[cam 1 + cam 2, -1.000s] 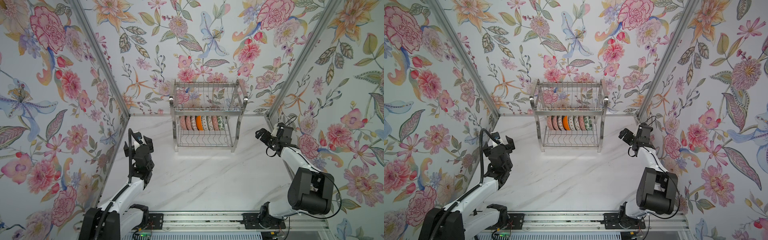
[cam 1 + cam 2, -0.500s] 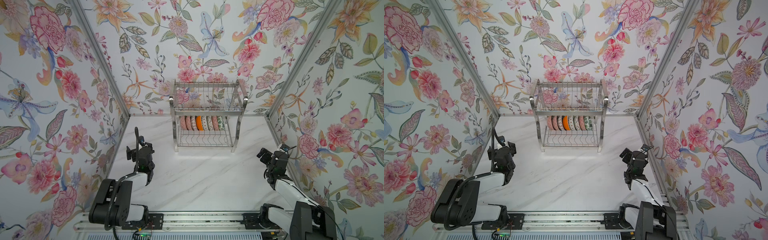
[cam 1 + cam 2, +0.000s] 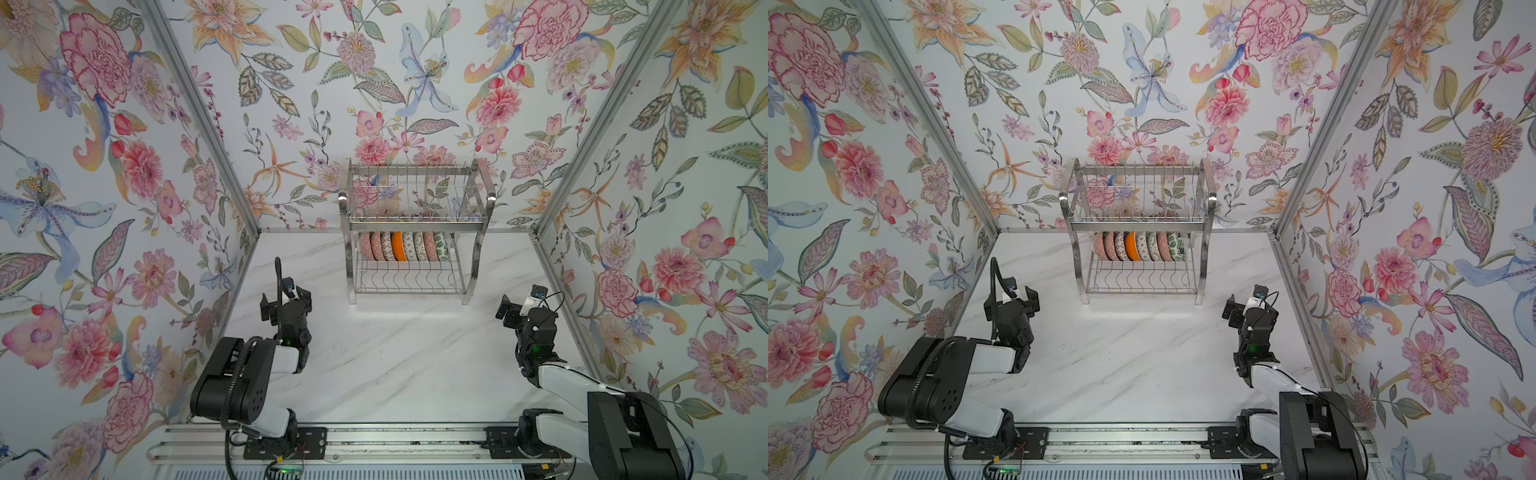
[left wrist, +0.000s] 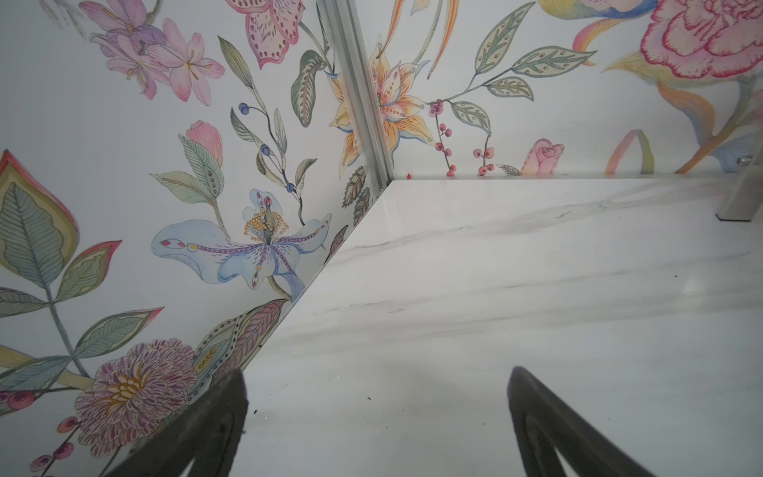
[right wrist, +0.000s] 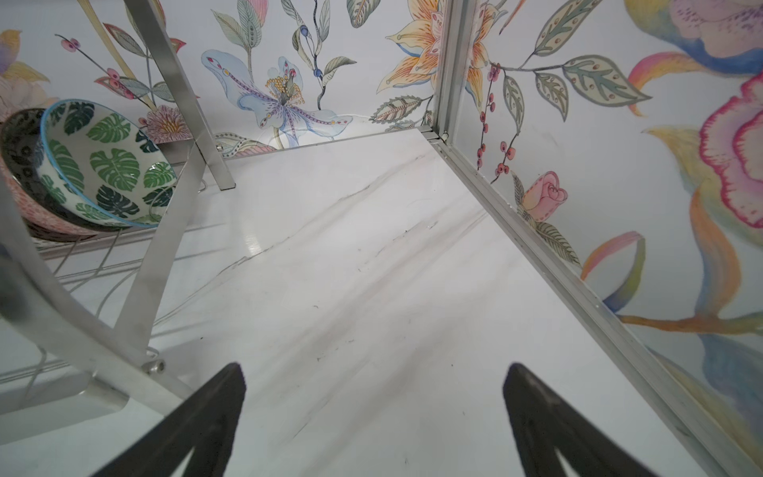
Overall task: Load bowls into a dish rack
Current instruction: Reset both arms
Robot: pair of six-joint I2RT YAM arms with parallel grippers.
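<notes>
The dish rack [image 3: 415, 226] [image 3: 1138, 226] stands at the back of the white marble table, against the rear wall. Several bowls [image 3: 401, 246] [image 3: 1133, 246] stand on edge in a row on its lower tier, an orange-sided one among them. The right wrist view shows the green leaf bowl [image 5: 107, 165] at the row's end, behind a rack leg [image 5: 140, 268]. My left gripper [image 3: 286, 296] [image 3: 1013, 300] [image 4: 377, 371] is open and empty near the left wall. My right gripper [image 3: 521, 303] [image 3: 1246, 305] [image 5: 373, 365] is open and empty, just off the rack's front right leg.
Flowered walls close in the left, back and right sides, with aluminium posts [image 3: 199, 116] in the corners. A metal rail [image 3: 374, 440] carrying both arm bases runs along the front edge. The rack's foot [image 4: 743, 198] shows far off in the left wrist view.
Both arms have drawn back and folded down toward the front rail. The right gripper came away from beside the rack. Both grippers stayed open and the bowls did not move.
</notes>
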